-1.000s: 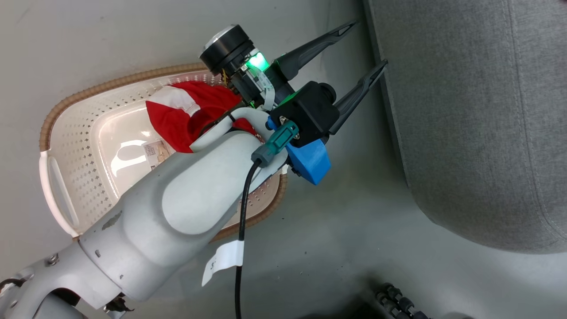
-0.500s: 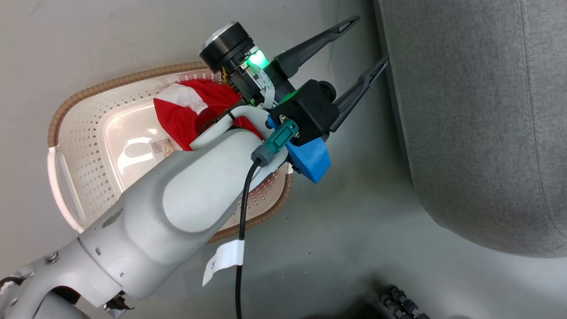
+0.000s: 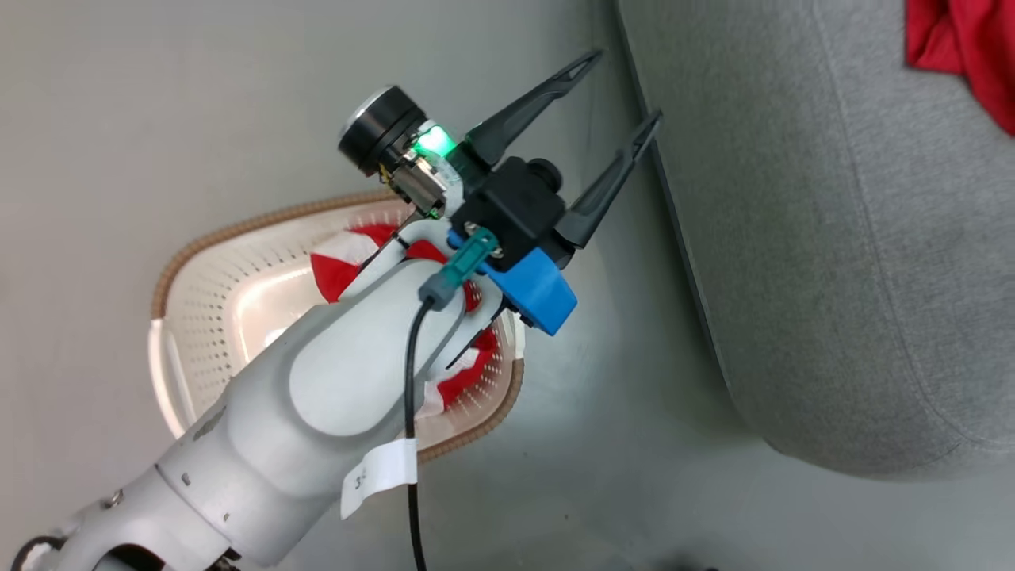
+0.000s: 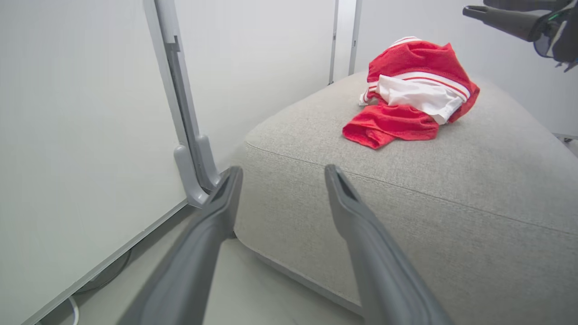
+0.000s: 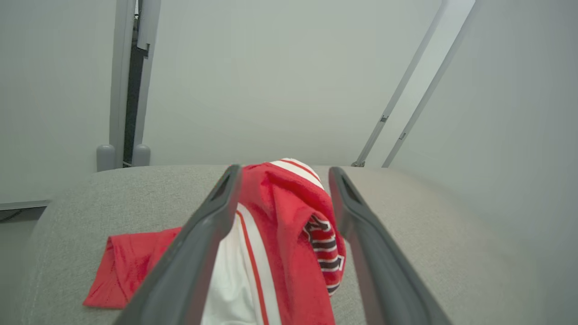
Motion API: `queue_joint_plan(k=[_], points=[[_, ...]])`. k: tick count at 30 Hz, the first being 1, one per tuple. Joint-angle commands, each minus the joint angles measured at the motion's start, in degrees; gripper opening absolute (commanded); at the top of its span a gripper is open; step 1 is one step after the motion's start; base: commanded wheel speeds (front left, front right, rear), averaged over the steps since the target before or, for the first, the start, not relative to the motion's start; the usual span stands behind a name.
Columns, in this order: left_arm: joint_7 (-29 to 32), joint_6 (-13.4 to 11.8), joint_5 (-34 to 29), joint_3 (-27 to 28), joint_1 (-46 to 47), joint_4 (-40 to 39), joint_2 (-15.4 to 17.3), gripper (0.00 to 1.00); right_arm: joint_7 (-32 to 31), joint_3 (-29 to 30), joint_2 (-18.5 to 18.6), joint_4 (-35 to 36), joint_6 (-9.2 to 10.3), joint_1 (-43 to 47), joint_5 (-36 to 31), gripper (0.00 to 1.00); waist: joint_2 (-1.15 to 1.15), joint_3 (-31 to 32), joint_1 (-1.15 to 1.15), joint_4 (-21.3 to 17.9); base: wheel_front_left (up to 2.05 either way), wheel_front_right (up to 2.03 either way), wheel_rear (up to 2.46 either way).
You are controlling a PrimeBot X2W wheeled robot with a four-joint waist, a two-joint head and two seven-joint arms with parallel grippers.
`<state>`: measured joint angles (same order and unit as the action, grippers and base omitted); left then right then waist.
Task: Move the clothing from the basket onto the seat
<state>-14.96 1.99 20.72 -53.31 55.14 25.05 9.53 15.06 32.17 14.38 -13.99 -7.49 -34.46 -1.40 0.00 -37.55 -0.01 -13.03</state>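
The cream basket (image 3: 238, 234) sits on the floor at the lower left of the head view. A red and white garment (image 3: 341, 258) lies in it, mostly hidden under my left forearm. My left gripper (image 3: 626, 87) is open and empty above the floor, between the basket and the edge of the grey seat (image 3: 833, 277). In the left wrist view its fingers (image 4: 283, 171) point at the seat's corner (image 4: 316, 149). A second red and white garment (image 4: 411, 99) lies crumpled on the seat (image 5: 429, 225). My right gripper (image 5: 285, 170) hovers open over that garment (image 5: 280, 234).
Bare grey floor (image 3: 618, 396) separates the basket from the seat. White wall panels with a grey upright post (image 4: 180, 113) stand behind the seat. A black cable (image 3: 412, 476) hangs along my left forearm.
The head camera has shifted, so the basket sits lower in view and the garment on the seat has come into the top right corner. My left gripper stays open.
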Motion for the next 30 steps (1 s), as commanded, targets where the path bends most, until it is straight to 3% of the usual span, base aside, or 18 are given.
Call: queue_joint_plan(k=[1,17,30], points=[[-0.27,-0.43,0.37,0.99,-0.84,-0.75,0.05,1.0,0.18,-0.88,-0.33,0.67,-0.01,1.27,0.09,1.0,0.0,3.64,0.01,1.29,0.0,0.0,0.0],[-0.3,-4.35,-3.66,21.38,-17.38,-8.43,0.24,1.0,0.19,-19.79,-3.53,5.08,0.0,7.25,1.75,1.0,0.0,16.23,0.01,9.77,0.0,0.0,0.0],[-0.27,-2.13,-8.82,36.02,-30.59,-12.18,-1.37,1.0,0.19,-29.87,-6.28,3.73,-0.01,11.27,2.65,1.0,0.0,23.82,0.01,13.96,0.0,0.0,0.0]])
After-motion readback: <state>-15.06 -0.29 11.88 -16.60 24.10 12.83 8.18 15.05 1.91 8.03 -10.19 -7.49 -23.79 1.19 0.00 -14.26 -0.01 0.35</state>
